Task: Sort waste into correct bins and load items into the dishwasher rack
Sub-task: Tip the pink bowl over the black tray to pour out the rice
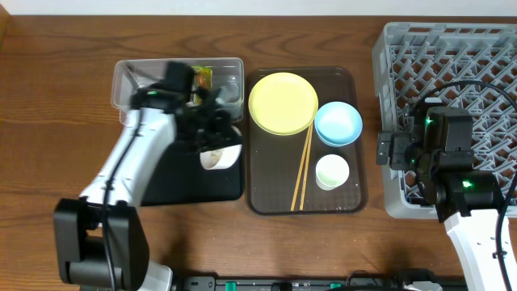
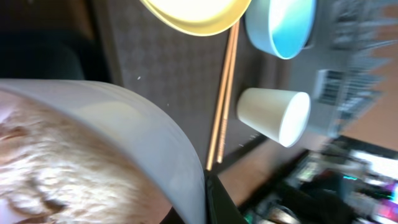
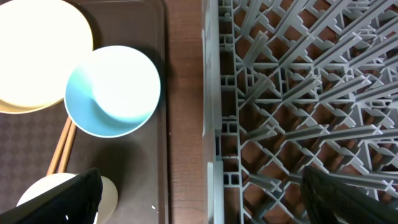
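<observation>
The white bowl (image 1: 220, 156) is held tipped on its side above the right edge of the black tray (image 1: 186, 182), its rim pinched by the left gripper (image 1: 212, 137). In the left wrist view pale scraps are seen inside the bowl, too blurred to name. The clear tub (image 1: 121, 81) sits just behind the black tray, partly hidden by the left arm, with the wrapper (image 1: 202, 77) inside it. A narrow strip of bare wood is left between the black tray and the brown tray (image 1: 266, 186). On the brown tray the yellow plate (image 1: 283, 103) and blue bowl (image 1: 338, 123) are set side by side at the back, the cup (image 1: 332, 171) lies near the right front, and the chopsticks (image 1: 302, 174) run lengthwise between plate and cup. The rack (image 1: 460, 56) stands to the right, separated from the brown tray by a thin gap. The right gripper (image 3: 200, 186) hangs over the rack's left wall, its fingers (image 3: 78, 196) spread wide, nothing between them. Open wooden table (image 1: 56, 121) is noted far left; a pale wall (image 1: 242, 6) bounds the back.
</observation>
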`<state>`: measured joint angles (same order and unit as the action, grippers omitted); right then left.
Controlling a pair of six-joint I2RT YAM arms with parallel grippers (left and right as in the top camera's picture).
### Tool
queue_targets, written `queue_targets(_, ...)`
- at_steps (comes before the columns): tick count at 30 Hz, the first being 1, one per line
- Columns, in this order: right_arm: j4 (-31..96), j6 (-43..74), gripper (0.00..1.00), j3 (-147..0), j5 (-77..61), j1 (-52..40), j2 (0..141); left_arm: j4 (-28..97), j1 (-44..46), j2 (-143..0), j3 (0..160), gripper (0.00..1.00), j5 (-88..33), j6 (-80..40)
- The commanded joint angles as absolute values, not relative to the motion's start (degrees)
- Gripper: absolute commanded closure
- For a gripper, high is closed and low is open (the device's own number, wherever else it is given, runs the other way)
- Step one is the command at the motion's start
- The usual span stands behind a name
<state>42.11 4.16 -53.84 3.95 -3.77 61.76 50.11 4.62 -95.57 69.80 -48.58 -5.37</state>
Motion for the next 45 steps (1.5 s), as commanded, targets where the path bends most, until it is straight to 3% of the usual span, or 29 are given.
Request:
queue_targets(1,42.1,4.7,0.01,-55.0,4.5,-3.2,61.5,50.3,-1.1,-95.6,66.0,0.94,-66.5,3.4)
queue_targets(8,42.1,4.7,0.01,-55.0,4.5,-3.2,61.5,50.3,-10.9,-99.0,59.3,0.94,-82.0,9.2)
queue_targets(15,42.3,4.7,0.01,-55.0,4.5,-3.2,61.5,50.3,-14.0,-104.9,58.8,0.93,-90.1,3.0)
queue_targets(34,42.7,4.7,0.01,-55.0,4.5,-3.2,61.5,50.3,-14.1,-107.4,58.8,0.94,-90.1,-31.2)
queue_targets(45,43.2,4.7,0.01,-55.0,4.5,-3.2,61.5,50.3,-14.2,-107.4,58.8,0.94,-90.1,-41.7)
